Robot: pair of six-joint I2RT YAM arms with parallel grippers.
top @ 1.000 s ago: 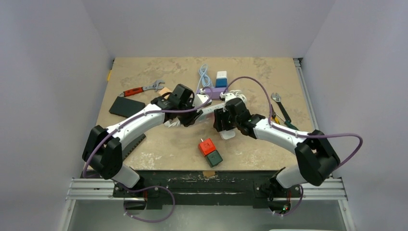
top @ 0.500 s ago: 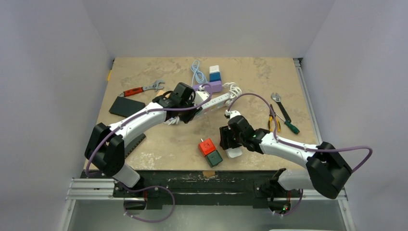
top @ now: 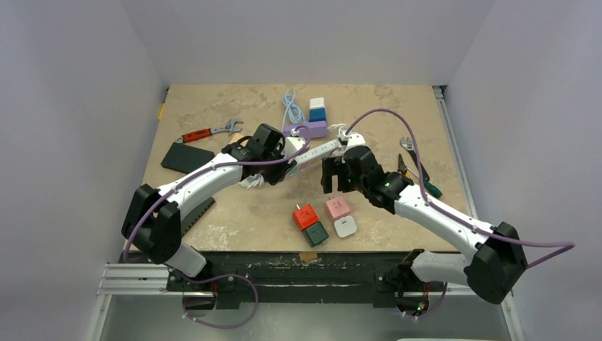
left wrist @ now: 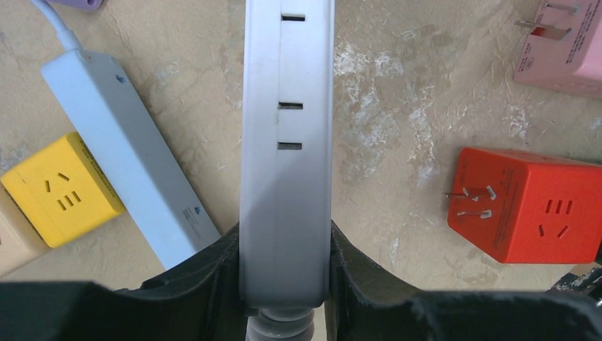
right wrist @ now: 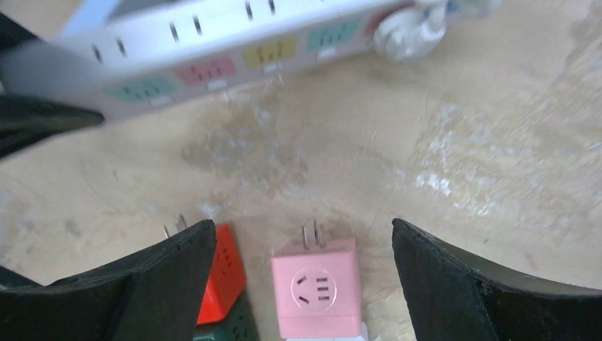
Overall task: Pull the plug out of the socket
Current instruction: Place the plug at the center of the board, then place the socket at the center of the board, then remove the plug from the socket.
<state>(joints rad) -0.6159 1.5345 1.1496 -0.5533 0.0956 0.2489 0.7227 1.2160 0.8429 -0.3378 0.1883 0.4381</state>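
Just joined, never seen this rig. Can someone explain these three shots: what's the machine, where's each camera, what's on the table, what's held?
It is a robot with a left arm and a right arm bolted at the near edge of a table. Each arm ends in a two-finger hand.

The wide shot looks down from above and behind the arms. The other two shots come from cameras on the wrists, so each shows its own hand's fingers at the bottom.

The left hand is clamped on one end of a white power strip. The right hand is open and holds nothing. A pink plug cube lies on the table below it.

Also on the table are a red cube, a green cube, a white cube, a red-handled wrench and a black pad.
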